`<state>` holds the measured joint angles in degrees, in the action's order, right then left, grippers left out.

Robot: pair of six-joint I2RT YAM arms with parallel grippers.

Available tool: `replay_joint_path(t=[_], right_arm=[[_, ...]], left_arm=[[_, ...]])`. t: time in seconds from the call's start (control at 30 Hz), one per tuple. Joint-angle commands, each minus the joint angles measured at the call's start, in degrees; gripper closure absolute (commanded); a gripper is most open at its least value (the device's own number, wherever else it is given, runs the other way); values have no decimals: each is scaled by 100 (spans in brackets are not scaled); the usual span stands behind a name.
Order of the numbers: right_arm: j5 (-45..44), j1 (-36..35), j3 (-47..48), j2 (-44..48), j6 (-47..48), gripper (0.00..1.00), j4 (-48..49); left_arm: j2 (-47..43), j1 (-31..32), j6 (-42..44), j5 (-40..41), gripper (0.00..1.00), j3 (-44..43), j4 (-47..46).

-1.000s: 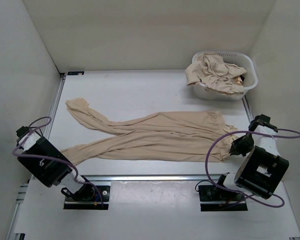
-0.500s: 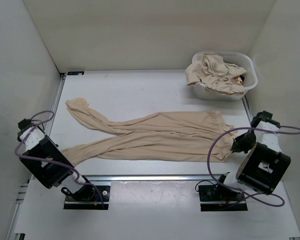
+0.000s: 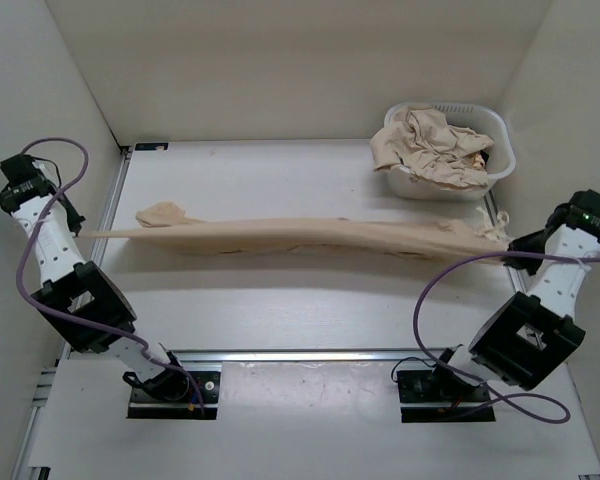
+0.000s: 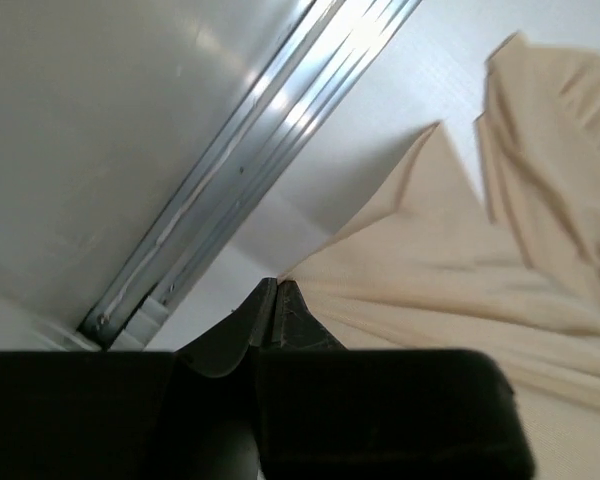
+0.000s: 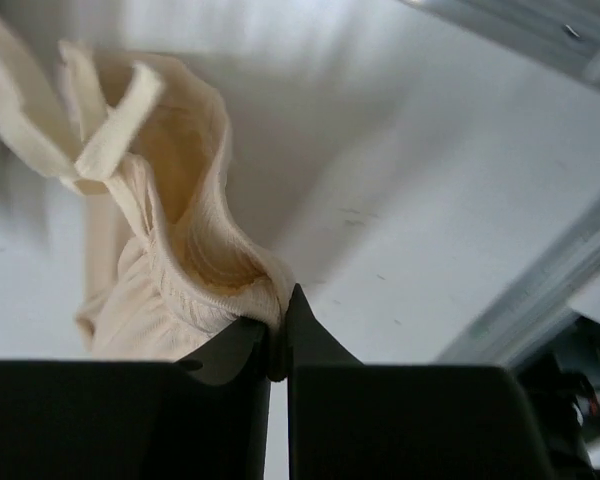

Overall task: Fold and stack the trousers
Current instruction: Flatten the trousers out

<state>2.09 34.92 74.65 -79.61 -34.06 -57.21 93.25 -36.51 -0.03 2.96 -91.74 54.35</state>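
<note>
A pair of light beige trousers [image 3: 300, 235] hangs stretched in a long narrow band across the middle of the table, from left to right. My left gripper [image 4: 276, 287] is shut on the end of one leg [image 4: 450, 270] near the table's left edge. The other leg's end [image 3: 160, 213] droops loose just behind it. My right gripper [image 5: 283, 300] is shut on the gathered ribbed waist [image 5: 180, 270] at the right, and a drawstring [image 5: 110, 125] dangles from it. Both arms stand raised at the table's sides.
A white plastic basket [image 3: 502, 130] at the back right holds more crumpled beige trousers [image 3: 430, 145]. Aluminium rails run along the table's left edge [image 4: 250, 140] and right edge [image 5: 540, 290]. White walls close in both sides and the back.
The trousers lay flat on the table. The left gripper shut on a leg end, both arms rose and drew apart, and the trousers lifted and pulled taut.
</note>
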Motion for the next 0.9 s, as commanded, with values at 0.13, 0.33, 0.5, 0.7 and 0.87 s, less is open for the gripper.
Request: replay_joint_path(t=[0.13,0.33,0.5,0.7,0.87], right_arm=[[-463,252,-811,604,93,100,-352],[-350,252,-1786,1017,31,100,-299],[-349,252,-2674,1483,-21,100,-299],[-725,252,-3203,1660,-21,100,-421],[-1456,252,-3255,1791,-214,100,-668]], left_arm=[[-483,-373,3,829,86,867,182],[-686,-752,3,890,86,1904,-65],[-1098,-1191,3,960,86,2949,-257],[-1108,-1560,3,1066,86,3522,-460],[-1107,-1789,3,1127,86,3576,-592]])
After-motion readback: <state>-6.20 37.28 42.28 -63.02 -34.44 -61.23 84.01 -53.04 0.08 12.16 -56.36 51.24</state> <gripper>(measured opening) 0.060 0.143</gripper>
